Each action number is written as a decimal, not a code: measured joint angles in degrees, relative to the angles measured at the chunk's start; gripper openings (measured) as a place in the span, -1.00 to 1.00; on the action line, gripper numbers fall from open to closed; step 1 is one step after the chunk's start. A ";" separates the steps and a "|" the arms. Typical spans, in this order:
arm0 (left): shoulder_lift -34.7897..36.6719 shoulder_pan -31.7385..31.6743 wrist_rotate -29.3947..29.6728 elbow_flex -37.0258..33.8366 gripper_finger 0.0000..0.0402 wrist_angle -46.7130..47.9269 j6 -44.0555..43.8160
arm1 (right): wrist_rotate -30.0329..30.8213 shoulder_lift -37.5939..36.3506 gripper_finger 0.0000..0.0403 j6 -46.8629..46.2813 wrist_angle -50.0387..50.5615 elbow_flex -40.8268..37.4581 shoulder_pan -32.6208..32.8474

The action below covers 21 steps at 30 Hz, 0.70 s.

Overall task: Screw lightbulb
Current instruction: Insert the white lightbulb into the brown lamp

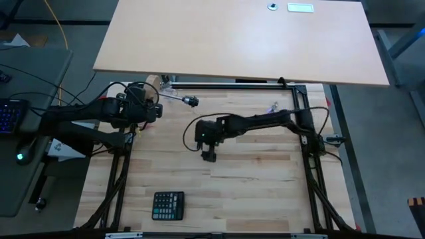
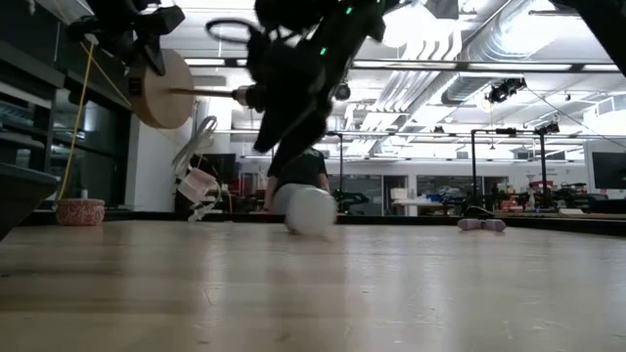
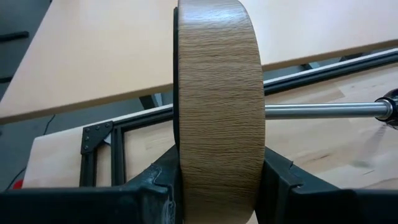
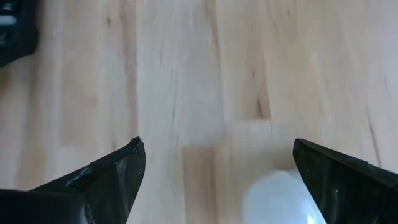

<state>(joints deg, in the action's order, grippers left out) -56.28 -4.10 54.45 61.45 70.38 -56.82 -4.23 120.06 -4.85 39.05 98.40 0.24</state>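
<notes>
Lightbulb (image 4: 283, 198) is seen lying on the counter (image 4: 205, 81) between the right claw's (image 4: 217, 180) wide-spread fingers, untouched. A wooden disc (image 3: 219, 106) is clamped in the left claw (image 3: 217, 186).

Lightbulb (image 2: 310, 209): small, white, frosted, rounded glass end facing the low camera. Lies on the wooden tabletop near mid-table (screw base not discernible). In the right wrist view it (image 4: 281, 198) appears as a pale dome.
</notes>
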 joint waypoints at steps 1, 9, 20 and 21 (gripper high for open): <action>0.05 0.02 0.02 0.00 -0.41 0.01 0.00 | 0.03 -0.83 0.97 -0.68 1.44 0.01 0.09; 0.14 0.00 -0.15 0.00 -0.41 0.01 0.04 | 0.77 -6.90 0.97 -17.78 11.24 0.12 0.02; 0.14 0.02 -1.48 0.00 -0.41 -0.06 3.47 | 6.63 -7.86 0.97 -21.87 13.98 0.07 1.48; 0.29 0.01 -1.48 0.00 -0.41 -0.06 3.50 | 7.83 -7.88 0.97 -19.11 13.67 0.10 1.35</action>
<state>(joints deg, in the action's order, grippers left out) -55.99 -4.09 52.97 61.45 70.32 -53.32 3.60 112.18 -23.96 52.73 98.50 1.58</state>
